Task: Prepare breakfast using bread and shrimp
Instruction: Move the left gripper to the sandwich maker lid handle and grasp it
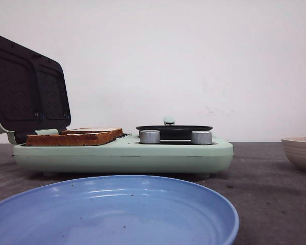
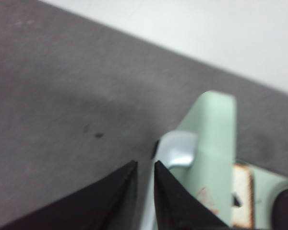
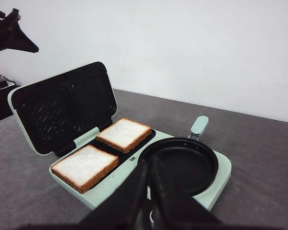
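On the left of the grey table (image 1: 265,189), the mint-green sandwich maker (image 1: 122,153) has its lid (image 1: 28,89) raised, and two slices of bread (image 3: 103,151) lie side by side on its plate. The left gripper (image 2: 145,167) hangs by the lid's edge, jaws nearly together on nothing. To the right sits a black pan (image 3: 182,163). The right gripper (image 3: 149,165) hovers before it, jaws together. A blue plate (image 1: 112,214) lies nearest; a beige bowl (image 1: 301,152) stands far right.
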